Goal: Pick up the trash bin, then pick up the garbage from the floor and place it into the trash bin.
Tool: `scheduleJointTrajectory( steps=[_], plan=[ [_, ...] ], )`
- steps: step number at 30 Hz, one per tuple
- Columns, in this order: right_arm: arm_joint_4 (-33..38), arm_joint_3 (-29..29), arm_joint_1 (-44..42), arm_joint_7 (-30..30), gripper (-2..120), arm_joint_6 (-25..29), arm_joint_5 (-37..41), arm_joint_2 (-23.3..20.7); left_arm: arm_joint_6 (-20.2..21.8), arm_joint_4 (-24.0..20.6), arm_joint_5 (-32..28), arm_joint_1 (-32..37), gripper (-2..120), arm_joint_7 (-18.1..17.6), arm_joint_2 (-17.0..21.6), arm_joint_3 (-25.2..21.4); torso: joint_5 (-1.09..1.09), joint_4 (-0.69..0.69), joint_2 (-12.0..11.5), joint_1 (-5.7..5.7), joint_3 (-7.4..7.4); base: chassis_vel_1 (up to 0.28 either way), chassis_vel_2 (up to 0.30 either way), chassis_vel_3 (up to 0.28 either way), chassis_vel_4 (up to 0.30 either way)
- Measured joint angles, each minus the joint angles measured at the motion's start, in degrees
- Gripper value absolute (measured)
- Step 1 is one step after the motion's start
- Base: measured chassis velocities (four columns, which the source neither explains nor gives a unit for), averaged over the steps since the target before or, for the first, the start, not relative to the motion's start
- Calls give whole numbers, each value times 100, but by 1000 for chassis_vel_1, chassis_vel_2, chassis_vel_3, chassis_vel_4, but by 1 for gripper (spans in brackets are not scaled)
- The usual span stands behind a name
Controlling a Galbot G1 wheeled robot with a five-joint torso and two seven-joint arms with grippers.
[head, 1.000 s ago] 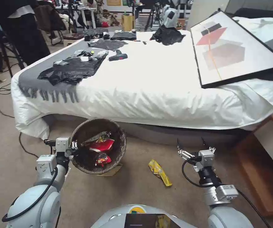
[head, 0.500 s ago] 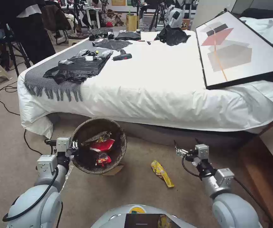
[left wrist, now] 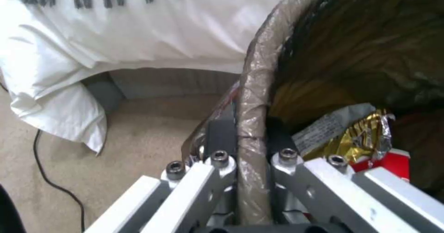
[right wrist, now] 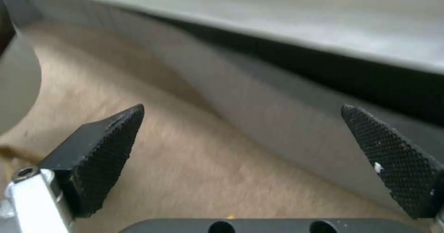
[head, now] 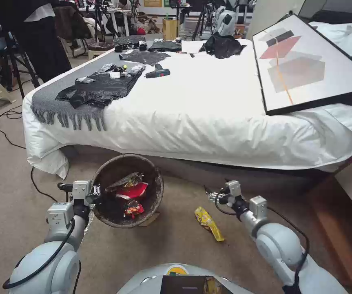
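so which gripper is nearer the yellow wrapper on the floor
Right. The right gripper hangs open just above the yellow wrapper; the left gripper is farther off, clamped on the trash bin rim.

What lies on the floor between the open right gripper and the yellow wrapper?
Bare carpet: in the head view, nothing lies between the right gripper, jaws open, and the yellow wrapper.

You will find almost nothing here that can be read. Inside the trash bin (left wrist: 253, 97), a silver and gold snack wrapper (left wrist: 342, 134) carries a block of small print on its pale panel, but the letters are too fine for you to read. On the far wall beyond the bed (head: 208, 106), a yellow sign (head: 153, 3) and a green one (head: 167, 3) hang, and their words are also not readable.
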Motion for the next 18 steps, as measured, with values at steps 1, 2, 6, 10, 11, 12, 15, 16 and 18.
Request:
scheduleJointTrajectory(
  steps=[1,2,6,10,11,12,15,16,18],
  plan=[
    [-117,-119,131,31,100,-67,63,-34,2,0,-2,20,3,-1,-1,-6,0,0,0,0,0,0,0,0,0],
    [-239,-232,254,47,100,-125,99,-58,2,0,-4,34,3,-2,-2,-14,0,1,0,0,0,0,0,0,0],
    [-545,-537,527,73,100,-351,228,-124,3,0,-8,54,3,-4,-3,-28,0,1,0,0,0,0,0,0,0],
    [-777,-770,727,109,100,-622,423,-187,3,0,-9,62,3,-3,-11,-33,0,1,0,0,0,0,0,0,0],
    [-855,-842,790,146,100,-675,473,-196,3,0,-9,63,3,-3,-17,-33,0,0,0,0,0,0,0,0,0],
    [-941,-918,857,185,100,-710,528,-201,3,0,-8,65,3,-2,-26,-33,-1,0,0,0,0,0,0,0,0],
    [-1090,-1020,951,213,100,-754,560,-197,3,0,-4,70,3,-2,-42,-30,0,1,0,0,0,0,0,0,0],
    [-1167,-1072,994,226,100,-775,570,-185,3,0,-1,75,3,-1,-49,-27,-1,0,0,0,0,0,0,0,0],
    [-1286,-1152,1039,278,100,-793,575,-156,2,0,3,85,3,2,-59,-24,-1,1,0,0,0,0,0,0,0]
  ],
)
